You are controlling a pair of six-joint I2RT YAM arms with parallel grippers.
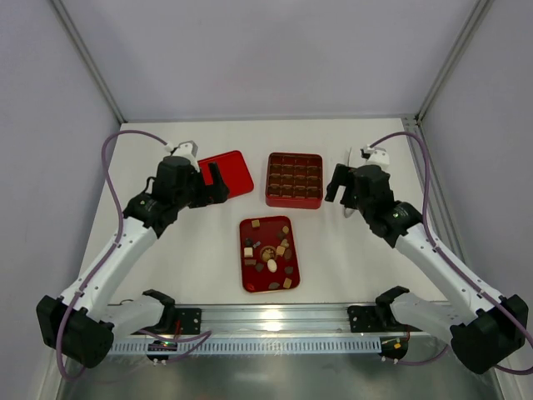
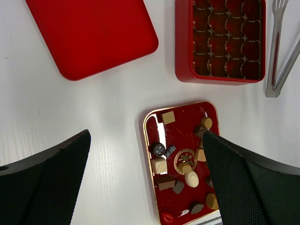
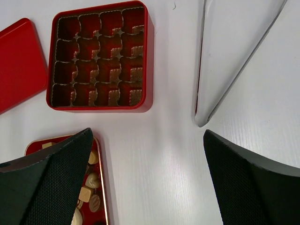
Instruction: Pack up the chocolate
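Note:
Several small chocolates (image 1: 271, 265), dark brown, tan and cream-white, lie loose on a flat red tray (image 1: 250, 282) in the middle of the table. They also show in the left wrist view (image 2: 191, 178) and at the lower left of the right wrist view (image 3: 87, 194). The square red box (image 1: 294, 179) with brown grid compartments stands behind the tray, its cells empty (image 3: 98, 56). My left gripper (image 1: 218, 185) is open and empty, raised left of the box. My right gripper (image 1: 336, 185) is open and empty, raised right of the box.
A flat red lid (image 1: 226, 173) lies at the back left, beside the box (image 2: 89, 33). Metal tongs (image 1: 351, 179) lie right of the box, under my right gripper (image 3: 234, 61). White walls enclose the table on three sides.

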